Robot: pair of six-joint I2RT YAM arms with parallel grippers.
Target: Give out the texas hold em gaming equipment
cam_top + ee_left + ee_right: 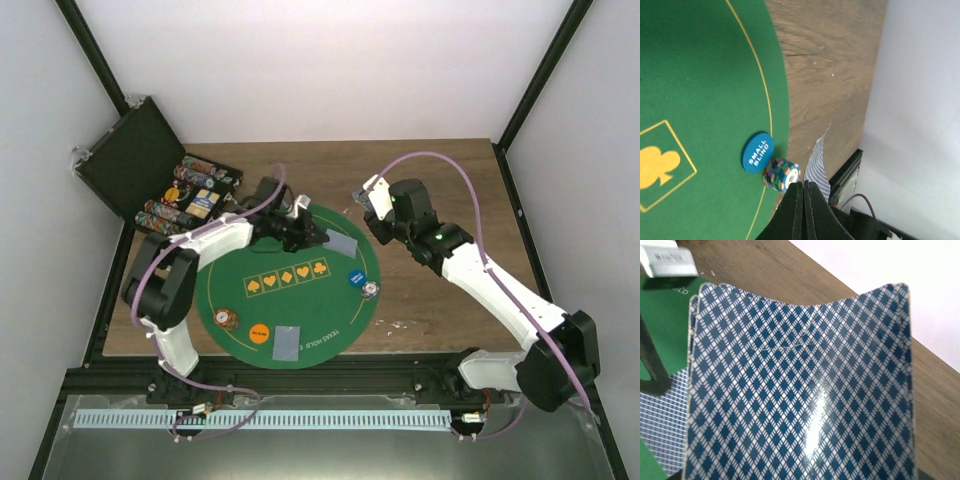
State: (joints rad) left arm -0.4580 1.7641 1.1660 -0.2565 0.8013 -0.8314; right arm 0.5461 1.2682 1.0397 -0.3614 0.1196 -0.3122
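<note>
At far rim of green felt mat [300,305], left gripper [803,186] has jaws pressed together, seemingly nipping corner of 1 playing card [818,167]. SMALL BLIND disc [757,151] and chip stack [781,174] sit side by side at right rim. Right gripper [373,203] is just off mat, fingers hidden. Bowed deck [800,390] fills its view, so judged clamped. Step: lay card flat at far seat, opposite near-rim card [287,343]. Lower until card meets felt, then let go; steer clear of chip stack.

Bright, even light; glare streaks the close, slightly blurred cards [815,430].
</note>
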